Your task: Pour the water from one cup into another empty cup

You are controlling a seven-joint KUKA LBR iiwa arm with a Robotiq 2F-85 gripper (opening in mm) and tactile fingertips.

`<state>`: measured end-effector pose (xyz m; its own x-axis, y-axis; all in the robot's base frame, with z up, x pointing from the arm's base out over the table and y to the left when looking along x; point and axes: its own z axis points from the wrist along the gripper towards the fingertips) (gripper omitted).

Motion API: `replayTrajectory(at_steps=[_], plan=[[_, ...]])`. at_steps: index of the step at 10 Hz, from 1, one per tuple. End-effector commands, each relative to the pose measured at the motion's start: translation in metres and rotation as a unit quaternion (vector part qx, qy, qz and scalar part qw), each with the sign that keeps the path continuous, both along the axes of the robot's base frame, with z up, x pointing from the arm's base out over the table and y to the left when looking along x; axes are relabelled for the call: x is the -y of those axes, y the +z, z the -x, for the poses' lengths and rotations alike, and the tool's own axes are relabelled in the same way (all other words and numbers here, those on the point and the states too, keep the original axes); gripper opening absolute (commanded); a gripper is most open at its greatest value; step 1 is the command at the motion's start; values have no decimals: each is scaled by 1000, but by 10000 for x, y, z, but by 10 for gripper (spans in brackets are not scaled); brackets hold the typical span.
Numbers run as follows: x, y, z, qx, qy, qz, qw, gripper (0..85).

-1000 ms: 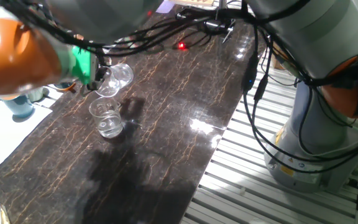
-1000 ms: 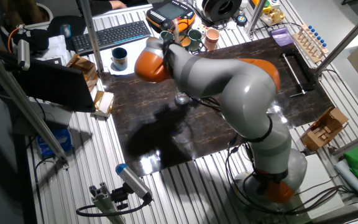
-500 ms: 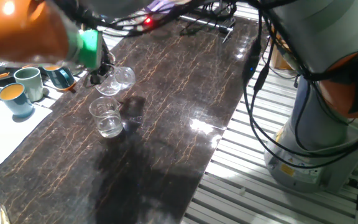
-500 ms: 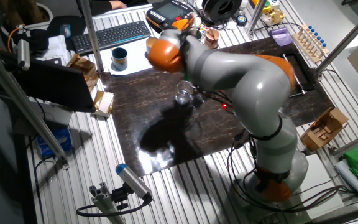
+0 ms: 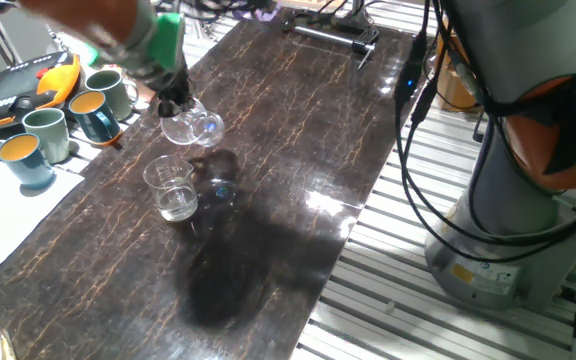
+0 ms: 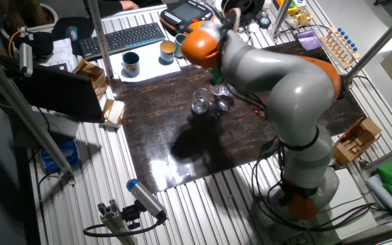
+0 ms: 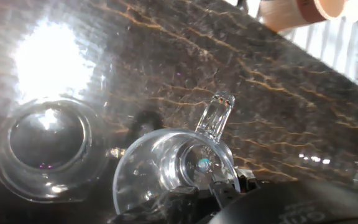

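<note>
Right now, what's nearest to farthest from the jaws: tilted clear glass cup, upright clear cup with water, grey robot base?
Fixed view with mugs at left, from the gripper:
1. Tilted clear glass cup, in the jaws.
2. Upright clear cup with water, on the table beside it.
3. Grey robot base, far right.

A robotics lab: aluminium-profile framing (image 6: 39, 146) surrounds the dark marbled tabletop (image 6: 182, 146), with a keyboard (image 6: 122, 37) and teach pendant (image 6: 186, 13) at the upper left.
</note>
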<state>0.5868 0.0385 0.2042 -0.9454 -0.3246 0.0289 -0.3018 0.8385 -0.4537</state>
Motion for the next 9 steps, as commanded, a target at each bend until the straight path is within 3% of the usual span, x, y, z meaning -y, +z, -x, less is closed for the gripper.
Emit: replayTrajectory(at_steps=[1,9], plan=[[29,-17,9,-3,0,-8,1000,7],[373,-299,123,-24,12,-88,996,7]])
